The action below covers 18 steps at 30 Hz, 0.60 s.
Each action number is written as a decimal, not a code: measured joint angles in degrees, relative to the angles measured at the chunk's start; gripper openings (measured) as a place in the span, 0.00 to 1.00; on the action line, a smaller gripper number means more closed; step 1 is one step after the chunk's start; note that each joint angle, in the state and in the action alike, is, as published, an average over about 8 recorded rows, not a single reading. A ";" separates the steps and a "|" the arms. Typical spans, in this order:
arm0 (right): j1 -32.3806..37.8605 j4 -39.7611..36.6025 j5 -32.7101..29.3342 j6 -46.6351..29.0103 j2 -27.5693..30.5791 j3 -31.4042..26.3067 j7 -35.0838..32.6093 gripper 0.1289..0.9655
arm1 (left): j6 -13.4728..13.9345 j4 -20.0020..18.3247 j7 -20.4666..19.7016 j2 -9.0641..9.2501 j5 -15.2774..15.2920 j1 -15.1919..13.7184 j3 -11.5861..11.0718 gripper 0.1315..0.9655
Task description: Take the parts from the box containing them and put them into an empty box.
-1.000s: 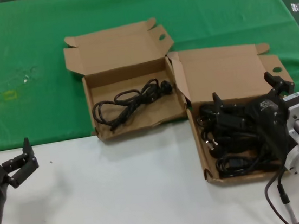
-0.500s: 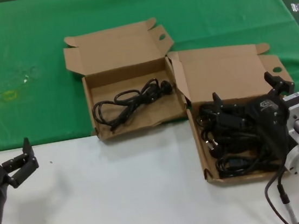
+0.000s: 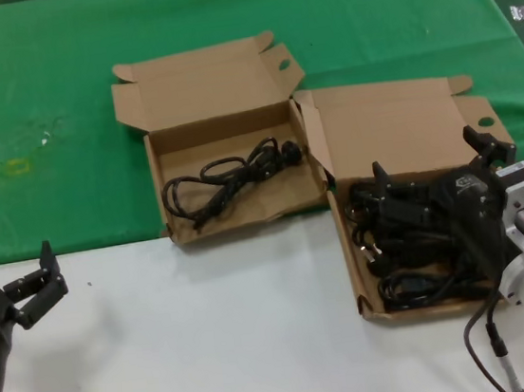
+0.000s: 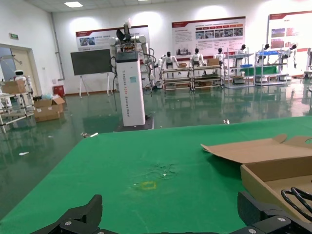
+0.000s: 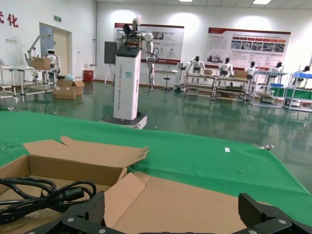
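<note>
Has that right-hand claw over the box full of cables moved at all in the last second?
No. The right tool sits at the same spot over the cord-filled box, its fingers lined up with the lid as before.

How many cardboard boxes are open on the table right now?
2. The left box lies on the green cloth with one power cord inside. The right box holds a pile of cords, under the right gripper.

Cords (image 3: 411,245) partly behind right pincer (image 3: 436,170)
</note>
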 joint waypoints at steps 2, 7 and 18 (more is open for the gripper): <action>0.00 0.00 0.00 0.00 0.00 0.00 0.00 1.00 | 0.00 0.00 0.00 0.00 0.00 0.00 0.00 1.00; 0.00 0.00 0.00 0.00 0.00 0.00 0.00 1.00 | 0.00 0.00 0.00 0.00 0.00 0.00 0.00 1.00; 0.00 0.00 0.00 0.00 0.00 0.00 0.00 1.00 | 0.00 0.00 0.00 0.00 0.00 0.00 0.00 1.00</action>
